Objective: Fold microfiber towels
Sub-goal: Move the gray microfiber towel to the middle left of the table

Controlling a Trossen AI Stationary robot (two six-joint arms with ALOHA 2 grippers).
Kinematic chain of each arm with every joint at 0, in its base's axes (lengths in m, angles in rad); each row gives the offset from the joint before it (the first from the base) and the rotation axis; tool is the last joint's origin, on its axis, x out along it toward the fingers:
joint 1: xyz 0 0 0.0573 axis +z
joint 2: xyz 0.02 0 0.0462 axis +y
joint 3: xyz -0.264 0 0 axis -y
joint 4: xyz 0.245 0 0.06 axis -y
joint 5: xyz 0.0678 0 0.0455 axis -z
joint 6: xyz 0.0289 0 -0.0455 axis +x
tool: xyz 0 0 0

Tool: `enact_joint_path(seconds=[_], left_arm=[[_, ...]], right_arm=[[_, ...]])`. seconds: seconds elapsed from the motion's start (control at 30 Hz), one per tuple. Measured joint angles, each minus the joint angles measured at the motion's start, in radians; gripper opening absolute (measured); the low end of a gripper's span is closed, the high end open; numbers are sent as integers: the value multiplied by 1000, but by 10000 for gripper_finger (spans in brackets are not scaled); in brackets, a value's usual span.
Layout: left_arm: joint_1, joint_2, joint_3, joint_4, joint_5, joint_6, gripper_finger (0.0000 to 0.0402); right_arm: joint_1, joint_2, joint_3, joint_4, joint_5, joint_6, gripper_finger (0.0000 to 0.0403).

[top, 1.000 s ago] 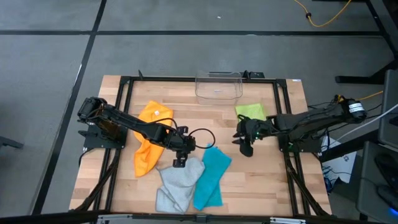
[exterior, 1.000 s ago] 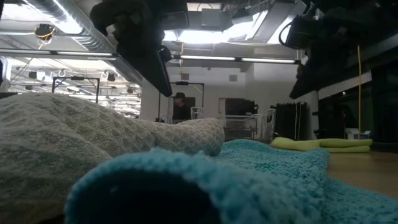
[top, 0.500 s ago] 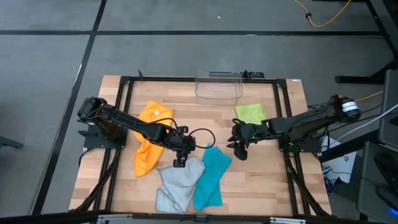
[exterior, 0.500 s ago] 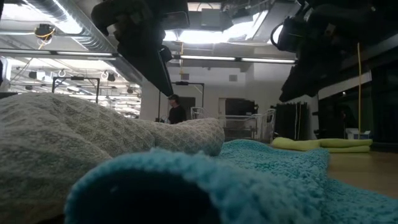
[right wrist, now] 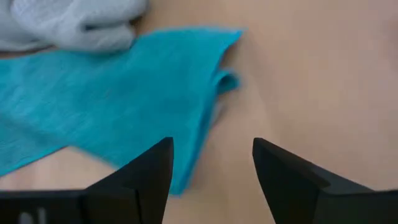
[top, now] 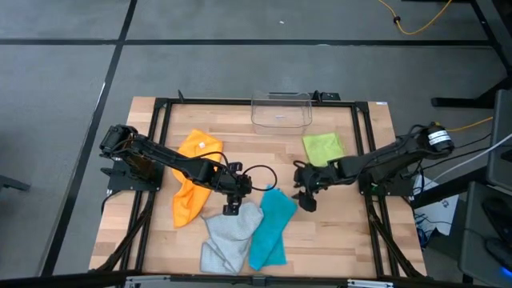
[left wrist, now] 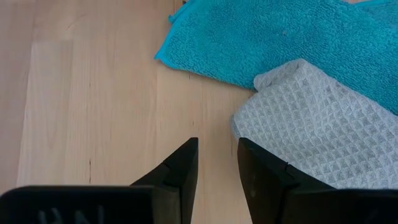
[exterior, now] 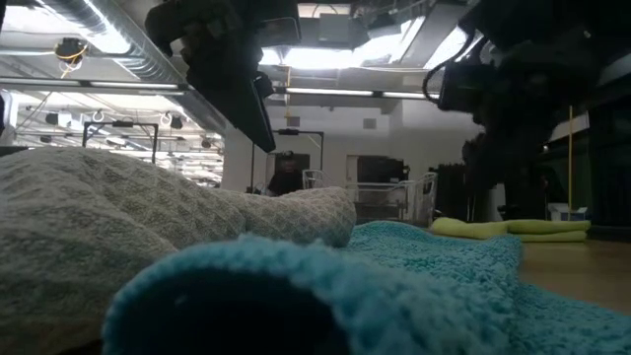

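High view showed the lime green towel point(top: 322, 146) lying flat and squared on the far right of the table point(top: 360, 240), apparently folded already; the teal towel point(top: 270, 226), grey towel point(top: 228, 236) and orange towel point(top: 192, 178) lay rumpled, the grey overlapping the teal at the near edge, the orange to their left. I judged one done, three left. My right gripper point(top: 305, 195) hung open, empty, just above the teal towel's far corner. My left gripper point(top: 232, 206) hovered at the grey towel's far edge, fingers narrowly parted, holding nothing.
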Motion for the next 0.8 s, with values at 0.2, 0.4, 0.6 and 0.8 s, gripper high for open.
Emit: enact_joint_path(seconds=[0.2,0.4,0.6,0.8], left_arm=[[0,0,0,2,0,0,105],[0,0,0,4,0,0,105],[0,0,0,10,0,0,105],[0,0,0,11,1,0,105]], right_arm=[[34,49,0,22,-113,78,223],[96,93,0,108,-110,-31,223],[128,115,0,111,-21,-52,223],[131,116,0,114,52,-26,223]])
